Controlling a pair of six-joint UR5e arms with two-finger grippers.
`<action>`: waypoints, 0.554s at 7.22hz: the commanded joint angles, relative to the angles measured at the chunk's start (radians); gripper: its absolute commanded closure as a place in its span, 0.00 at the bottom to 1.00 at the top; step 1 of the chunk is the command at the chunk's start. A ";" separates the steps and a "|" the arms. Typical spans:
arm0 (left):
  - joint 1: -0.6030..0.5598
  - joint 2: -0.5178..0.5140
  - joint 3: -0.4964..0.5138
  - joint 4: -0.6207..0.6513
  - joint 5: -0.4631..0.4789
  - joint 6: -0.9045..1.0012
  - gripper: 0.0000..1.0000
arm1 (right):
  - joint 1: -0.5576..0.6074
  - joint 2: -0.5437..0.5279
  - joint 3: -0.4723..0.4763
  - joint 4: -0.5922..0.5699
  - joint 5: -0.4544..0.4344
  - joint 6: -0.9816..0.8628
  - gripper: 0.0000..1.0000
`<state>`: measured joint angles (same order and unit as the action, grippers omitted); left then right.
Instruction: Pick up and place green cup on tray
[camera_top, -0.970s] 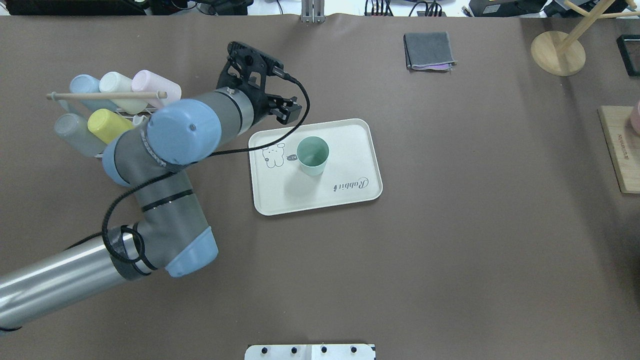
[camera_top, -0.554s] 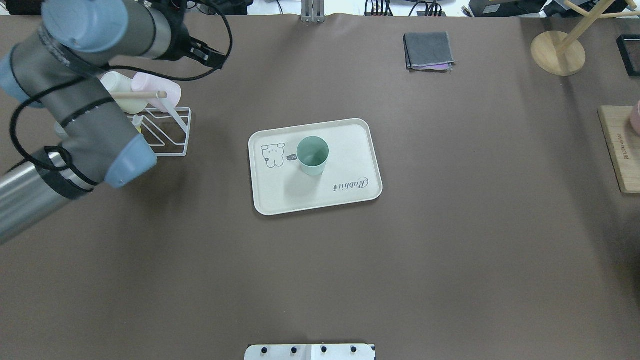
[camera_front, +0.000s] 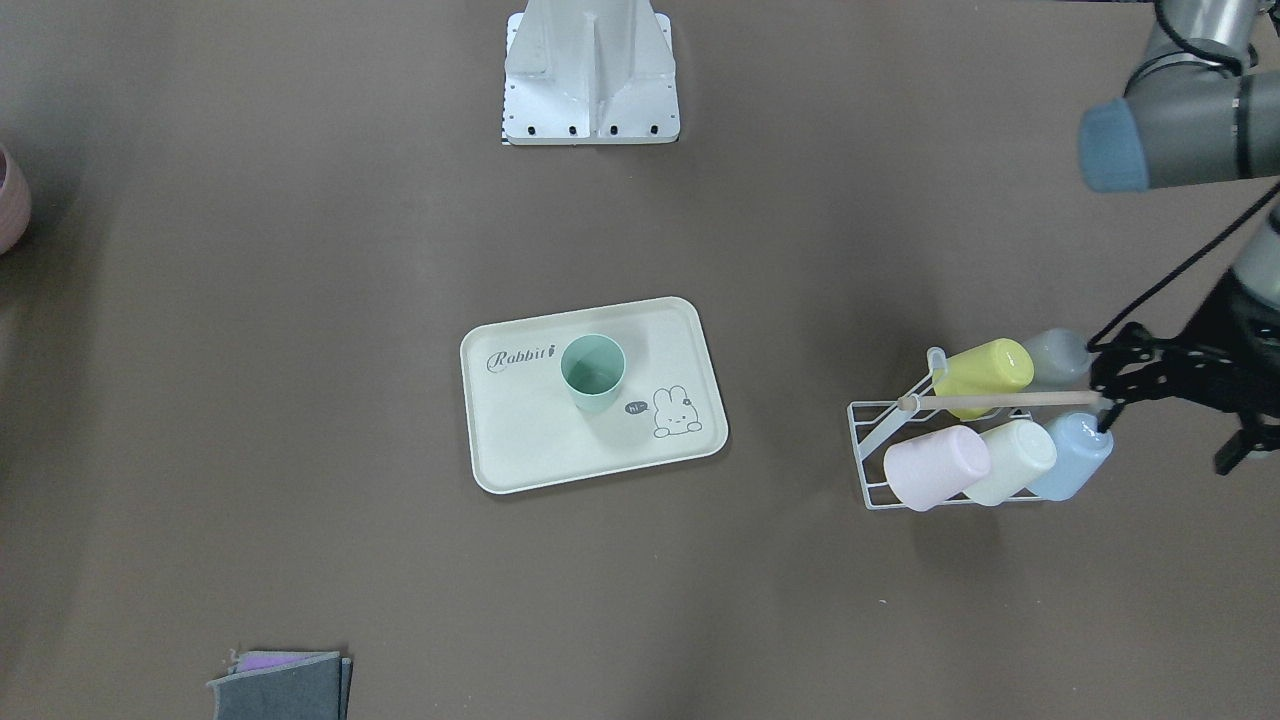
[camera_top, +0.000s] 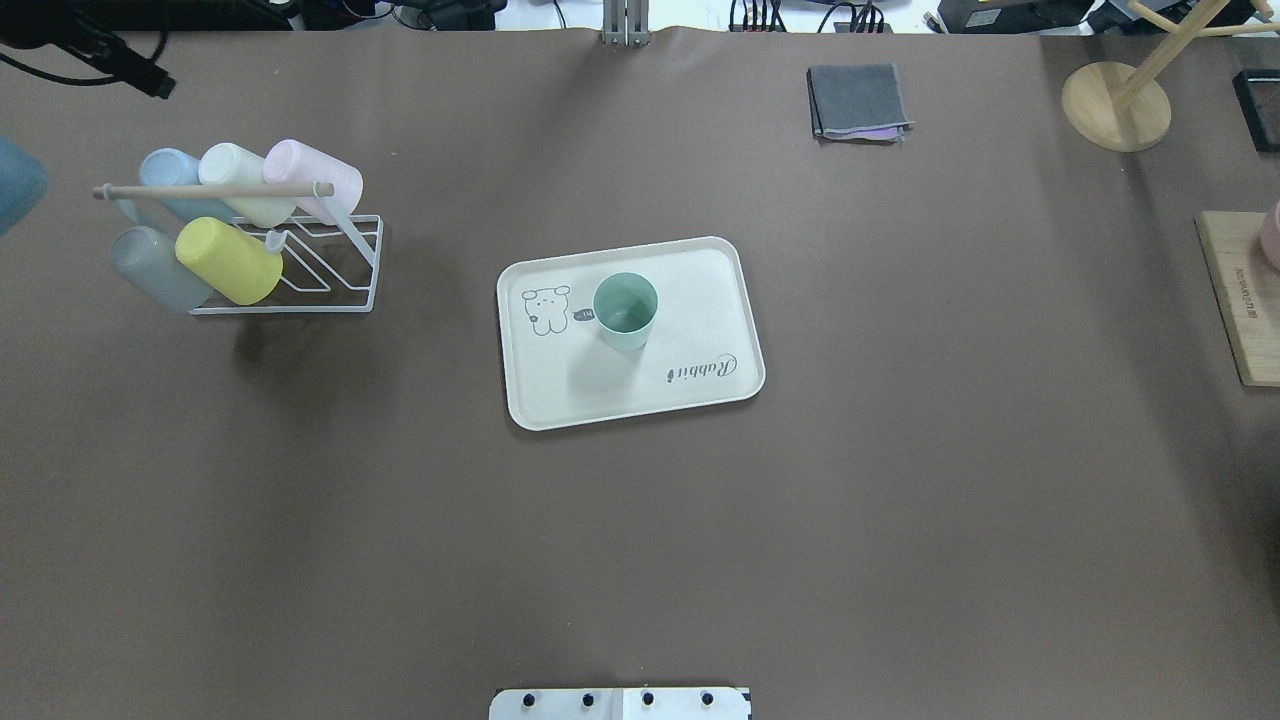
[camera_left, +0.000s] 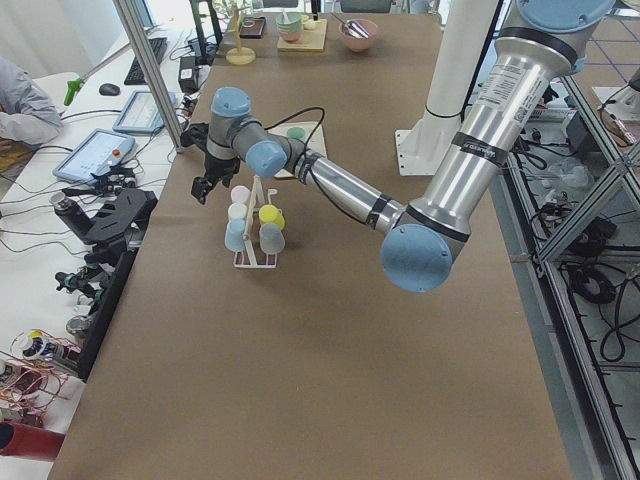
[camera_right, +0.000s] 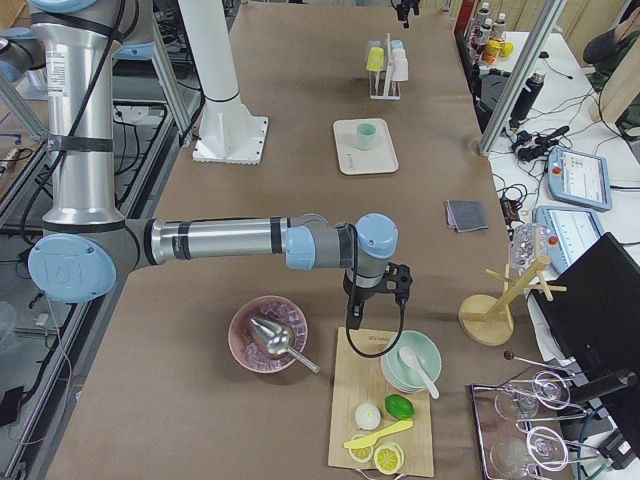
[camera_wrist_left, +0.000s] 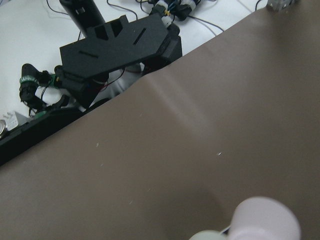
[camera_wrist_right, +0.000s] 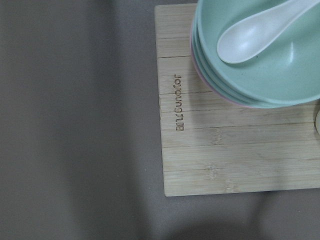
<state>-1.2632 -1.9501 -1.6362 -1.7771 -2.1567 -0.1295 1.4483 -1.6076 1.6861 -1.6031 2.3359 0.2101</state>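
Observation:
The green cup (camera_top: 625, 310) stands upright and open side up on the cream tray (camera_top: 620, 400) with "Rabbit" lettering, mid-table; it also shows in the front view (camera_front: 593, 372). My left gripper (camera_front: 1120, 388) hangs just beyond the cup rack at the table's left end, far from the tray (camera_front: 560, 450). Nothing shows between its fingers, and it is open. My right gripper (camera_right: 372, 305) hovers over the wooden board at the other end. It is open too.
A white wire rack (camera_top: 330, 270) holds pastel cups, among them a yellow one (camera_top: 228, 260). A folded grey cloth (camera_top: 858, 102) and a wooden stand (camera_top: 1115, 105) sit at the far right. Stacked green bowls with a spoon (camera_wrist_right: 260, 55) rest on a wooden board (camera_top: 1235, 300).
My left arm has pulled away from beside the tray, swinging back and left past the cup rack, almost out of the overhead view. The green cup has stayed put on the tray.

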 joint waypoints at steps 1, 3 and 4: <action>-0.172 0.155 0.002 0.047 -0.153 0.065 0.01 | 0.001 0.000 0.001 0.000 -0.001 0.000 0.00; -0.211 0.273 -0.002 0.051 -0.275 0.050 0.02 | 0.001 0.003 0.001 0.000 -0.004 0.002 0.00; -0.255 0.307 -0.001 0.068 -0.285 0.031 0.02 | 0.001 0.003 0.003 0.000 -0.006 0.002 0.00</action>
<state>-1.4747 -1.7043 -1.6361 -1.7219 -2.3986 -0.0791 1.4492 -1.6054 1.6878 -1.6030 2.3320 0.2111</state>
